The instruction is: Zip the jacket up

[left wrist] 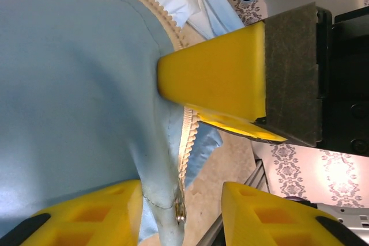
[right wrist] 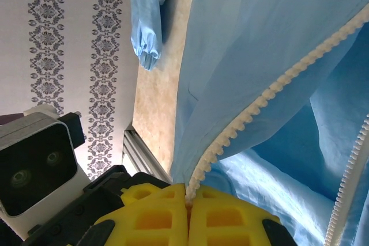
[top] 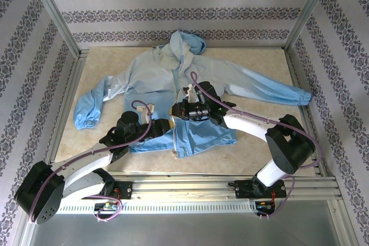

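While the jacket (top: 150,76) is lying front-up on the tabletop (top: 259,139), its deeper-blue hem (top: 202,136) is sitting nearest the arm bases, at 6 o'clock. The left tool (top: 164,126) is resting at that hem beside the whitish zipper (top: 174,136), with its arm angling in from 8 o'clock. Its yellow fingers (left wrist: 86,214) are standing apart. The zipper's bottom end and a fold of fabric are sitting in the gap, and the fabric is touching one finger.

Just past it, toward 12 o'clock, the right tool (top: 177,111) is lying over the jacket's front, its arm angling in from 4 o'clock. Its fingers (right wrist: 150,220) are pressing together, clamping the toothed edge of the jacket's zipper. Beyond the clamp the two tooth rows are running apart, leaving the front open.

Farther on, the paler chest is spreading out and the sleeves are stretching toward 9 and 3 o'clock. The hood (top: 187,41) is lying farthest away, at 12 o'clock.
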Motion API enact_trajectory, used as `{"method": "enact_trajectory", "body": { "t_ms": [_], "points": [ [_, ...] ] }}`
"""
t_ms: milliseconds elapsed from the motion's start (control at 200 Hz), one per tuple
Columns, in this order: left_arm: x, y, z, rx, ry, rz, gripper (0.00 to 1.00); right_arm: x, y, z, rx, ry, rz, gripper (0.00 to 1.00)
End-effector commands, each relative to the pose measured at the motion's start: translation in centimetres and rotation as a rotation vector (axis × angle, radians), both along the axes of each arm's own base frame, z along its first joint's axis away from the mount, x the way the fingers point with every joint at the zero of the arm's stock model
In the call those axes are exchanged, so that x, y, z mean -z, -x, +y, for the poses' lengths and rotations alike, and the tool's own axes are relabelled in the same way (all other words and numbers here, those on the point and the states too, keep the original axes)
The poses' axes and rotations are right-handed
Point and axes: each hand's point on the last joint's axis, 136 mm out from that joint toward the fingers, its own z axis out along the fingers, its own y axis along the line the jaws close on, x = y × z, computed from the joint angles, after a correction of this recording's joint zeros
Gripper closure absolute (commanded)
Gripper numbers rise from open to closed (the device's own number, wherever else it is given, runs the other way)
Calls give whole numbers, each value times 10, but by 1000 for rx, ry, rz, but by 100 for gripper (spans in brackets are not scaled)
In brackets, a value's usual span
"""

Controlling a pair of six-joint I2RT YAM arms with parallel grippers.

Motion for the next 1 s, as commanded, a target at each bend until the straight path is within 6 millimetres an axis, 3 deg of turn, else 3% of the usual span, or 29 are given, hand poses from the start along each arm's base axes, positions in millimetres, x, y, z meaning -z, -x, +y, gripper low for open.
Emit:
{"method": "enact_trajectory", "body": {
  "t_ms": [0,115,215,245,380,445,560,655,819,994],
  "points": [
    [-12,-3,-4,9,81,-33,63,-12,-4,9,-13,-37,-19,100],
    [-10,-4,-7,18,96,-26,67,-12,-3,11,-20,-38,-21,100],
    [-5,-5,-4,0,78,-13,93,-10,-2,8,-18,-23,-23,100],
    [-3,-5,-1,-12,68,-11,100,-8,-2,6,-14,-13,-24,94],
    [6,-1,16,-61,-6,23,100,2,2,-19,17,87,-56,62],
    [10,2,26,-86,-34,35,100,14,9,-37,33,167,-70,54],
    [18,9,41,-116,-64,70,100,49,31,-71,49,333,-57,52],
    [31,14,51,-143,-97,110,100,74,55,-86,18,473,-49,51],
    [49,18,58,-163,-118,170,100,101,86,-87,-70,627,-38,48],
    [60,21,55,-143,-131,211,100,118,92,-83,-77,690,-22,45]
  ]
}}
